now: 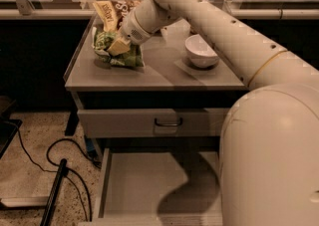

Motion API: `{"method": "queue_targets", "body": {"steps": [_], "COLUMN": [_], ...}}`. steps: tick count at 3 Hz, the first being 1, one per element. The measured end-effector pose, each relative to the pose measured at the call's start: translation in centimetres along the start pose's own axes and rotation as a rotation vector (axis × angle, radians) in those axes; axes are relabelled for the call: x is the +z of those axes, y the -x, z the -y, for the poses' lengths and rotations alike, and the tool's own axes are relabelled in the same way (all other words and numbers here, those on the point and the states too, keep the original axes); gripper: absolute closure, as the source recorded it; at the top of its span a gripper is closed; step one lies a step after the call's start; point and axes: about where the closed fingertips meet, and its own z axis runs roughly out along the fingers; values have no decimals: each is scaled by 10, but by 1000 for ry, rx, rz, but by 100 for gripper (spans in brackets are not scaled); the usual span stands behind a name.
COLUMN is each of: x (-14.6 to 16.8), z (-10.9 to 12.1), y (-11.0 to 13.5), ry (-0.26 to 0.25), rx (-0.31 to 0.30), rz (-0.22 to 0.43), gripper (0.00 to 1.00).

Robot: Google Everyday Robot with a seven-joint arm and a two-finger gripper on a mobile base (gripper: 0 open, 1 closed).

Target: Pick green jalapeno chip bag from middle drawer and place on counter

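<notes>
The green jalapeno chip bag [125, 59] lies crumpled on the counter [164, 74], at its left side. My gripper [118, 47] is right on top of the bag, touching it from the upper right, with my arm reaching in from the right. The middle drawer [142, 185] is pulled open below, and its grey floor is bare where it shows. My arm's shadow falls on the drawer floor, and my arm hides the drawer's right part.
A brown-and-yellow chip bag [107, 13] stands just behind the green one. A white bowl [201, 51] sits on the counter's right side. The upper drawer front with a black handle [168, 122] is closed. Black cables [47, 158] and a black pole [54, 197] lie on the floor at left.
</notes>
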Motion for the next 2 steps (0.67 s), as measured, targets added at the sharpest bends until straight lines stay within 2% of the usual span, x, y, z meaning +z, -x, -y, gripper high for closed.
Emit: {"method": "queue_targets", "body": {"steps": [1, 2], "x": [0, 0], "z": [0, 0], "y": [0, 0], "ry": [0, 0], "rx": [0, 0], "rz": [0, 0], "gripper": [11, 0]}}
